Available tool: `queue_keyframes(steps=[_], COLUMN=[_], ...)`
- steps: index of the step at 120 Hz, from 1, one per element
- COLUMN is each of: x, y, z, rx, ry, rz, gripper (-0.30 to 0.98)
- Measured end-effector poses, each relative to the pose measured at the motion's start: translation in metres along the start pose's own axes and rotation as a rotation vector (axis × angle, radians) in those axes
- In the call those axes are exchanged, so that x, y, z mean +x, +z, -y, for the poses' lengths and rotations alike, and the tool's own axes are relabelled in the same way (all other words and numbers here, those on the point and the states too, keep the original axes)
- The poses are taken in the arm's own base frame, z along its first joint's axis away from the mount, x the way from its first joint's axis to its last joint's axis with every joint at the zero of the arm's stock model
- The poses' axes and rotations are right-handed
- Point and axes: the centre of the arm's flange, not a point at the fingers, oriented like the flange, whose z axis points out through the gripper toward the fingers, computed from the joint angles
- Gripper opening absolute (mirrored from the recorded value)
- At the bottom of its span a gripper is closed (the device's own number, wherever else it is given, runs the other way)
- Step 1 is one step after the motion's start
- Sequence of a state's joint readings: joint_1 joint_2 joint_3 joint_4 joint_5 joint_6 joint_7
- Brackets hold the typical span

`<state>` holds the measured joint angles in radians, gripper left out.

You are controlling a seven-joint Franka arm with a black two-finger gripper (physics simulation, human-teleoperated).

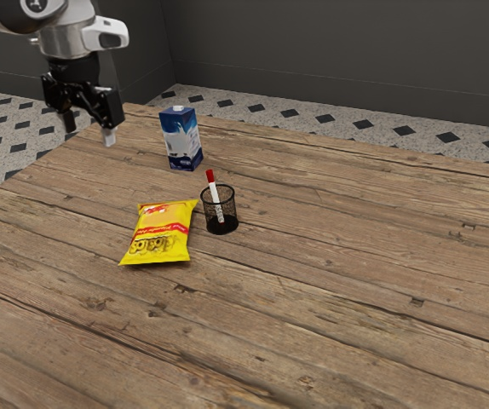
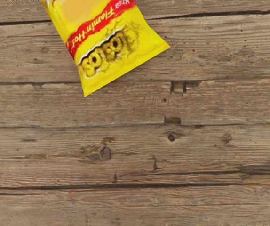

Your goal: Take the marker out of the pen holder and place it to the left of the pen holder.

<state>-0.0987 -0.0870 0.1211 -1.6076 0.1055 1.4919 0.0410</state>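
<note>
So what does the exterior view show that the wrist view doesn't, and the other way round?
The exterior view gives you the red-capped marker leaning in the mesh pen holder, the blue-and-white carton standing upright, the gripper raised with its fingers apart, the patterned floor and the dark wall.

The wrist view adds a close look from above, with "Flamin' Hot" readable on the red band and small holes in the planks.

Both share the yellow snack bag and the wooden table.
</note>
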Motion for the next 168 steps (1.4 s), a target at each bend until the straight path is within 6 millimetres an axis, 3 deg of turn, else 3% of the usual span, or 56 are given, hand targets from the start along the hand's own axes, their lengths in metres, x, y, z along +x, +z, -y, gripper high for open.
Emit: queue_keyframes(steps=[8, 13, 37, 51, 80, 90, 105, 114, 124, 168], x=[0.001, 0.010, 0.094, 0.133, 0.207, 0.221, 0.240, 0.253, 0.263, 0.278], y=[0.000, 0.011, 0.125, 0.170, 0.218, 0.236, 0.244, 0.261, 0.275, 0.293], z=[-0.004, -0.007, -0.038, -0.049, -0.052, -0.043, -0.027, -0.022, -0.020, -0.005], rx=[0.002, -0.004, -0.069, -0.088, -0.069, -0.063, -0.053, -0.045, -0.039, -0.064], ry=[0.012, 0.019, 0.045, 0.046, 0.043, 0.032, 0.016, 0.012, 0.009, -0.045], rz=[0.002, 0.018, 0.066, 0.035, -0.101, -0.133, -0.190, -0.222, -0.281, -0.457], gripper=[0.69, 0.69, 0.69, 0.69, 0.69, 0.69, 0.69, 0.69, 0.69, 0.69])
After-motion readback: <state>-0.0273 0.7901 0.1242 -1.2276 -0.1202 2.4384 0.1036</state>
